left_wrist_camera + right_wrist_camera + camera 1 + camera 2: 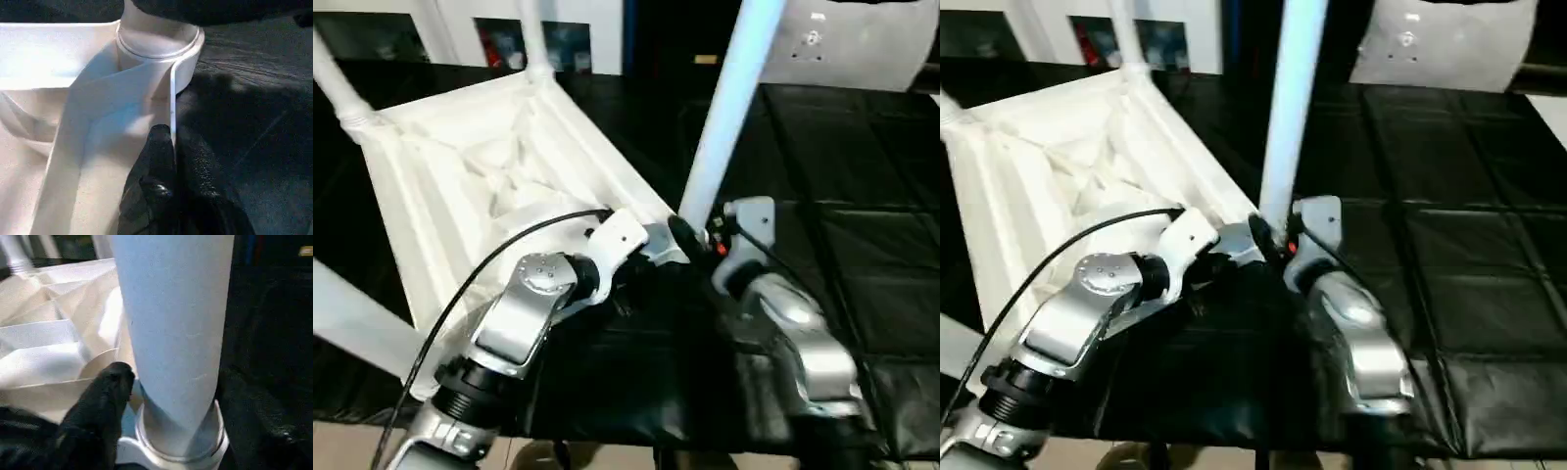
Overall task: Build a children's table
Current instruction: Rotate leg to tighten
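Note:
The white tabletop [460, 166] lies upside down on the black mat, its ribbed underside facing up. A long white leg [724, 108] stands upright in the near right corner socket [176, 450]. Two more legs [333, 78] [533, 34] rise from the far corners, and another leg [362, 328] crosses the lower left. My left gripper [173, 147] is shut on the thin rim of the tabletop, just beside that corner socket. My right gripper [700, 235] sits at the foot of the upright leg, right above the socket.
A black quilted mat [842, 166] covers the work surface to the right and front. A white cabinet [460, 20] with glass doors stands at the back. A grey panel [847, 44] leans at the back right. A black cable [480, 269] arcs over my left forearm.

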{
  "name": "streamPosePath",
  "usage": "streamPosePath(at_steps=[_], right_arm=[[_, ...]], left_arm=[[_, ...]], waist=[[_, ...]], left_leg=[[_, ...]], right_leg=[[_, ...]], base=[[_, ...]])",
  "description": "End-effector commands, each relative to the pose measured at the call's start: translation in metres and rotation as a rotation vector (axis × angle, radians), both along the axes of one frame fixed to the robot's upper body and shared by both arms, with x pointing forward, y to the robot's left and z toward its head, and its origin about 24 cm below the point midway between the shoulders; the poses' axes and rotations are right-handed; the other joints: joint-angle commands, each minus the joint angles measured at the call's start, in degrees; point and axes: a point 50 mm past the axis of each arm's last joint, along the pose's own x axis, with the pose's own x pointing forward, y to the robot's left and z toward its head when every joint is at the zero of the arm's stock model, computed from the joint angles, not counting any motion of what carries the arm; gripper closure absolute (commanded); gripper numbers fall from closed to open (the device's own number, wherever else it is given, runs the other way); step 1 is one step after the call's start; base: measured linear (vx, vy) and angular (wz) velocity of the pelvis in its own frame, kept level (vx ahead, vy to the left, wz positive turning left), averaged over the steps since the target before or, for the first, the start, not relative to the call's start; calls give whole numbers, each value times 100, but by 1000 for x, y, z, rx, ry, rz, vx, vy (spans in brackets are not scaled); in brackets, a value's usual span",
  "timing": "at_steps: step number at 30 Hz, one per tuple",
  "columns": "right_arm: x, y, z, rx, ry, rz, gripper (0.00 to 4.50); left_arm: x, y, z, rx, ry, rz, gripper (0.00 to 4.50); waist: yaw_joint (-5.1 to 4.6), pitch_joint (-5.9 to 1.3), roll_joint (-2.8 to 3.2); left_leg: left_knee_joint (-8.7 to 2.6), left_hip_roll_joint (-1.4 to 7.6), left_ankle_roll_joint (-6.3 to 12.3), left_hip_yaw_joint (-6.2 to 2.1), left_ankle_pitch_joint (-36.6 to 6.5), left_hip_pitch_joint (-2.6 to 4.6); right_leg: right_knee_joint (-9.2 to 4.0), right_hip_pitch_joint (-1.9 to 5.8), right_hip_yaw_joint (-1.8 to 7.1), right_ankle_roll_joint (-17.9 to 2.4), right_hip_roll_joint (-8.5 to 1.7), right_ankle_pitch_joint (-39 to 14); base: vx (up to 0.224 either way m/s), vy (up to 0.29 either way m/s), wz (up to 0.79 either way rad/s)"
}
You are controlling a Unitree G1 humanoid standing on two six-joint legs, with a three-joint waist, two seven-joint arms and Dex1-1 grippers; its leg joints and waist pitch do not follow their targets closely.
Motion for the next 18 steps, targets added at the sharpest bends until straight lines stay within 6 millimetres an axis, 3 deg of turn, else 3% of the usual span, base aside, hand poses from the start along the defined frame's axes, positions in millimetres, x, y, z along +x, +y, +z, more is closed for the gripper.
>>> streamPosePath(at_steps=[1,3,6,12,14,18], right_arm=[[-3,-7,1,1,-21,21,129],[-3,-13,3,-5,-34,24,109],[-10,-37,19,75,-100,112,86],[-19,-47,30,68,-92,240,29],[-23,-46,35,76,-93,308,17],[-31,-35,48,154,-115,431,0]], left_arm=[[-2,-6,10,-48,-49,-86,450],[-1,-2,9,-38,-49,-82,450],[9,14,8,5,-93,-30,450],[11,16,12,-41,-95,-24,450],[10,16,13,-63,-95,-38,397],[6,11,18,-145,-95,-39,367]], waist=[[16,-379,-45],[22,-382,-47],[56,-381,-44],[51,-366,-94],[58,-372,-90],[80,-364,-98]], left_leg=[[-318,99,438,-4,-972,35],[-312,105,444,-3,-939,39],[-308,115,536,-2,-996,51],[-307,101,583,2,-974,38],[-299,104,604,1,-953,36],[-297,124,668,-1,-864,28]], right_leg=[[-430,410,237,-905,-308,-1447],[-427,409,239,-942,-311,-1419],[-430,419,239,-937,-312,-1437],[-461,416,222,-931,-307,-1703],[-462,410,224,-911,-315,-1753],[-449,397,215,-1000,-316,-1630]], base=[[0,0,0],[0,0,0],[0,0,0],[0,0,0],[0,0,0],[0,0,0]])
